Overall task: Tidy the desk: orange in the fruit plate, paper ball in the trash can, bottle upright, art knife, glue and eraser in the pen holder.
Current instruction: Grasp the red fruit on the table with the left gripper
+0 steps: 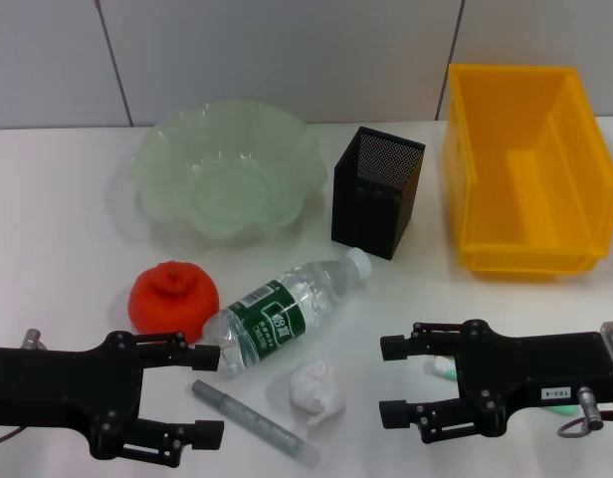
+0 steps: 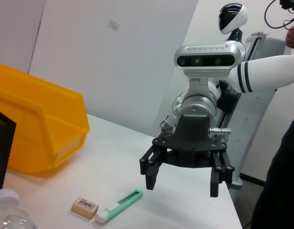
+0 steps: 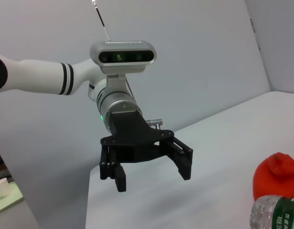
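Observation:
The orange (image 1: 172, 296) sits at front left, next to the bottle (image 1: 282, 311), which lies on its side with its cap toward the pen holder (image 1: 376, 189). The paper ball (image 1: 314, 388) lies in front of the bottle. A grey glue pen (image 1: 252, 421) lies beside it. The fruit plate (image 1: 227, 179) is at the back left and the trash can (image 1: 530, 169) at the back right. My left gripper (image 1: 220, 393) is open, just in front of the orange. My right gripper (image 1: 383, 379) is open over the art knife (image 2: 119, 206) and the eraser (image 2: 85, 206).
In the head view only the white end and a green part of the art knife (image 1: 446, 370) show around the right gripper, and the eraser is hidden. The right wrist view shows the left gripper (image 3: 153, 180), the orange (image 3: 276, 174) and the bottle (image 3: 276, 214). A wall stands behind the table.

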Robot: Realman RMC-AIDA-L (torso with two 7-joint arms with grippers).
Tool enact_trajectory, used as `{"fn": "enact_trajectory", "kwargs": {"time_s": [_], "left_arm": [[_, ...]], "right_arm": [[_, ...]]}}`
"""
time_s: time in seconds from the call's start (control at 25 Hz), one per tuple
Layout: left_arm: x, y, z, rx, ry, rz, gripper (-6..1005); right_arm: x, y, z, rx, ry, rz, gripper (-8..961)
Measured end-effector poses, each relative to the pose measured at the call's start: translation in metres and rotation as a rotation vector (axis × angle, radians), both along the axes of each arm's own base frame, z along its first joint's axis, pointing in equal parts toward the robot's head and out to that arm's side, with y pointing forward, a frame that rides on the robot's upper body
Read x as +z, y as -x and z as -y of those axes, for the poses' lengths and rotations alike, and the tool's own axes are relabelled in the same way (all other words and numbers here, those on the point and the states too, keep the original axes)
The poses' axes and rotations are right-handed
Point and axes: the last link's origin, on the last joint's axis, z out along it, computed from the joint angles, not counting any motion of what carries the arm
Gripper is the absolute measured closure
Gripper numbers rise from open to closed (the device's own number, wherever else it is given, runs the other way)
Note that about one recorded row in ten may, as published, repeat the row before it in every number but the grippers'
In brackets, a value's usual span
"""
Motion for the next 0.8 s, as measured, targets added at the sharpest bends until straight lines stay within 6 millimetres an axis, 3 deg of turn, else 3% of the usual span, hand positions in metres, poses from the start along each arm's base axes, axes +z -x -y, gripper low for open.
{"fn": "enact_trajectory", "kwargs": {"time_s": [0.8], "left_arm": [[-0.0023, -0.0018, -0.0008, -0.002, 0.0, 0.003, 138]], "right_arm": [[-0.0013, -0.0006, 0.0011, -0.006, 0.006, -0.003, 137]]}}
